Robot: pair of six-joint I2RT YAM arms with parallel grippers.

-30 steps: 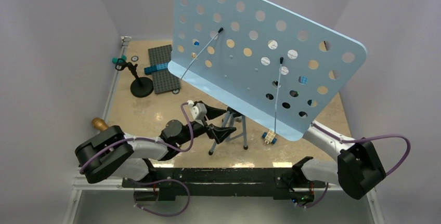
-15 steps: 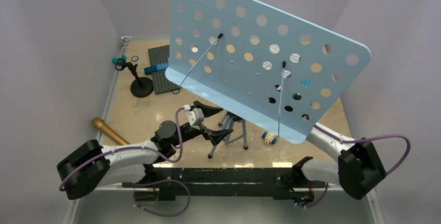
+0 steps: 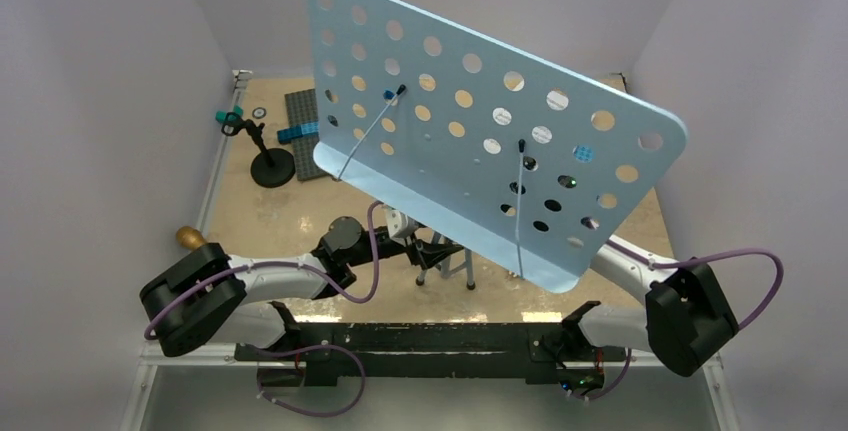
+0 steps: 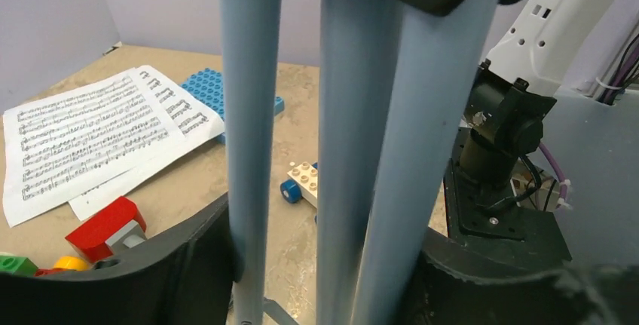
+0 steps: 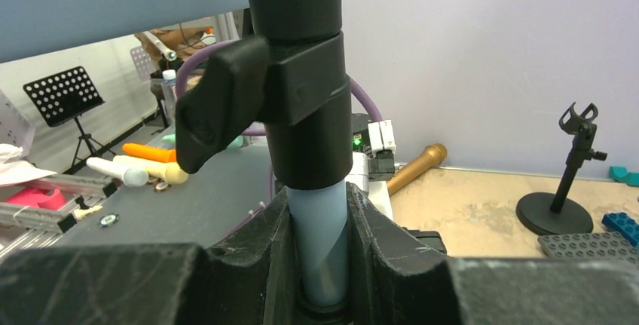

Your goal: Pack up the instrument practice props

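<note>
Music stand [image 3: 470, 176] legs [image 4: 249, 114] are right between your left fingers [image 4: 181, 272]. In the left wrist view, three light-blue legs hang close together, with one dark finger on each side of them. These fingers are part way open. The finger by the leftmost leg looks as if it touches it, but you cannot tell if they squeeze yet.

Your right fingers [image 5: 226, 272] are closed tight on the light-blue pole [image 5: 320, 242] of the music stand. There is one finger on each side, just under the black clamp [image 5: 301, 129]. From above, the big plate with holes hides these fingers and leans over the middle of the tabletop [image 3: 260, 216].

By your left arm, the gold-brown toy microphone [image 3: 188, 238] peeks out from behind the elbow. Past the legs, the white sheet-music pages [image 4: 90, 136] lie flat. One corner lies over a blue baseplate [image 4: 211, 84], and a red brick [image 4: 105, 227] sits just beside the pages. Far at the back left, the small black mic stand [image 3: 270, 166] stands upright, just beside the grey baseplate [image 3: 305, 136].

A second ago your left fingers were as wide as they go, and they sat just beside the legs. Now they are narrower and the legs are between them. The plate has moved only a little.
</note>
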